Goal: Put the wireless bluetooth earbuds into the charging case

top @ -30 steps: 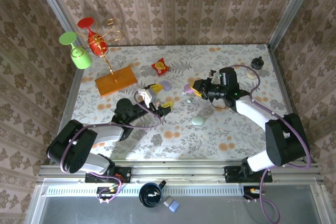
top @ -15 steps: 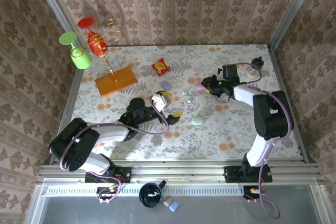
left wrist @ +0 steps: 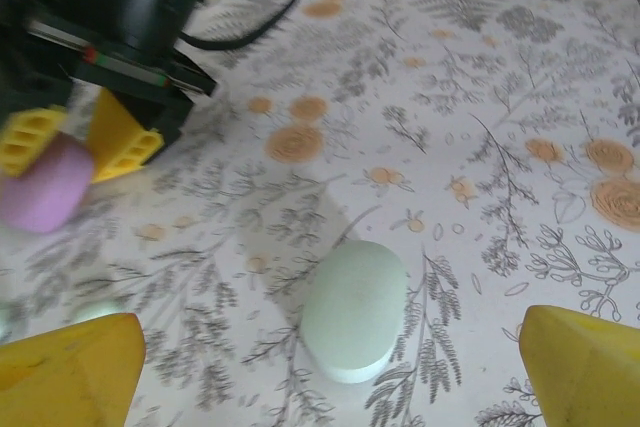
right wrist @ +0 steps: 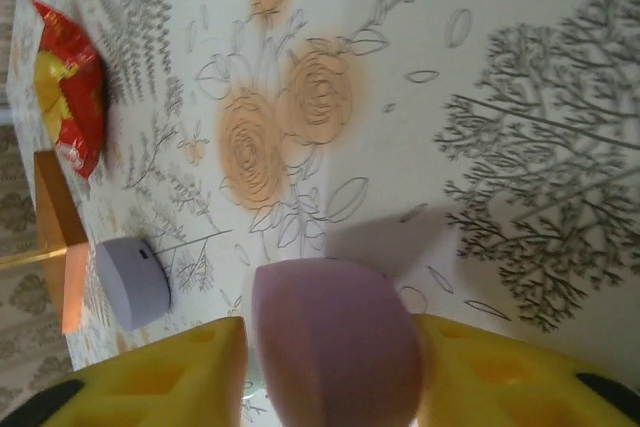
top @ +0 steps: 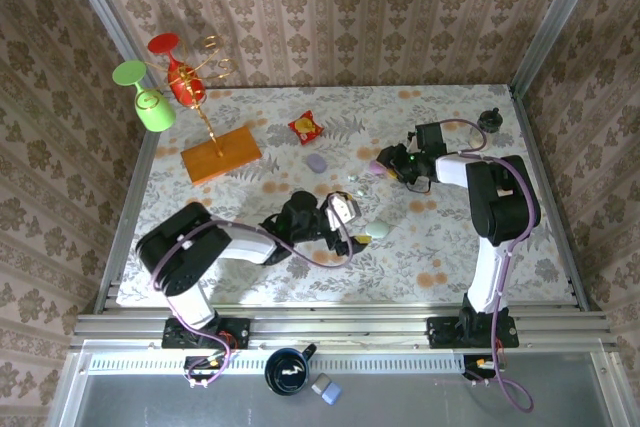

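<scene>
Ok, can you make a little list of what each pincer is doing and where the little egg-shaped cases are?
left pincer: open, pointing at the mint case
right pincer: opening to let go of the pink case
lilac case: lying alone on the table, untouched
snack packet: at the far side, near the wooden stand
</scene>
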Controlling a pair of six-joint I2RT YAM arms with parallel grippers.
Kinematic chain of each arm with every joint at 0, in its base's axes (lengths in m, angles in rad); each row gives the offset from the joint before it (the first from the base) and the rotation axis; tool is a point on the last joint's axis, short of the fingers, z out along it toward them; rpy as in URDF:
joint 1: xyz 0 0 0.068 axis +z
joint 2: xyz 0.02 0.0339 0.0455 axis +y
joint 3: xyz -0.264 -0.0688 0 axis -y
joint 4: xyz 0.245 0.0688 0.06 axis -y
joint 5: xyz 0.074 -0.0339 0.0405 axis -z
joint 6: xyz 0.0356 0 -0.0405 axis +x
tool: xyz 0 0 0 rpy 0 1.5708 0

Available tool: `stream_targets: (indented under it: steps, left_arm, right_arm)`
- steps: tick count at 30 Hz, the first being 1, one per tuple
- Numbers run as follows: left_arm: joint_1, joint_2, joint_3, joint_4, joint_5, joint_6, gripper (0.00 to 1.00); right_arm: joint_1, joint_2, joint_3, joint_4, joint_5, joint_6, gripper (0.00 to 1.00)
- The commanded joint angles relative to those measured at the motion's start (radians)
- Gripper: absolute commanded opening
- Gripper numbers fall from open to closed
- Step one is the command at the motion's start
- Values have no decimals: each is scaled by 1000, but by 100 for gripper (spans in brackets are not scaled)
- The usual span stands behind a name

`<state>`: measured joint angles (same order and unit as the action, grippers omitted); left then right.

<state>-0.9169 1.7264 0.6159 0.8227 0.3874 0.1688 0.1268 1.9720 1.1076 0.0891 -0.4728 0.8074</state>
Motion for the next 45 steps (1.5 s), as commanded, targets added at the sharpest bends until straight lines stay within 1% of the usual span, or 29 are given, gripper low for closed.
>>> stream_targets:
  steps: [1, 4, 6, 9, 11, 18, 21, 25, 28, 29, 31, 33, 36, 40, 42, 45]
  left_arm:
    - [-18, 60, 56, -42, 13, 47, 94]
    - [-24, 108, 96, -69, 26, 71, 93]
    - [-25, 132, 125, -108, 35, 98, 92]
    - [-29, 167, 169, -179, 46, 152, 92]
    - [-31, 188, 188, -197, 53, 175, 93]
    - [-19, 251, 258, -250, 75, 193, 92]
    - [-18, 282, 296, -297, 95, 199, 86]
    - [-14, 301, 323, -333, 119, 205, 71]
    - [-10, 304, 324, -341, 131, 205, 63]
    - [-7, 304, 322, -342, 133, 204, 59]
    - [-4, 295, 312, -331, 127, 201, 51]
    - [0, 282, 297, -305, 119, 194, 48]
    - [3, 259, 259, -230, 84, 143, 40]
    - [13, 217, 196, -103, 62, 61, 39]
    - [19, 199, 185, -92, 56, 31, 38]
    - [26, 157, 170, -104, 67, 19, 37]
  right_arm:
    - [-2, -66, -11, -54, 59, -61, 59]
    - [-5, -128, -36, -91, 95, -106, 69]
    - [-13, -172, -58, -112, 111, -128, 71]
    - [-24, -254, -115, -119, 134, -147, 72]
    - [-33, -313, -160, -117, 149, -151, 72]
    - [-72, -464, -266, -141, 154, -166, 72]
    - [-97, -511, -290, -158, 154, -171, 72]
    - [-132, -560, -303, -180, 160, -178, 72]
    - [-149, -573, -308, -186, 168, -178, 72]
    - [-153, -607, -310, -186, 172, -177, 72]
    - [-159, -631, -317, -181, 182, -174, 72]
    - [-164, -653, -333, -159, 180, -165, 72]
    - [-167, -699, -373, -105, 141, -149, 73]
    - [-166, -757, -418, -119, 58, -158, 74]
    - [-165, -789, -442, -135, -4, -203, 75]
    - [-164, -848, -468, -195, -88, -240, 75]
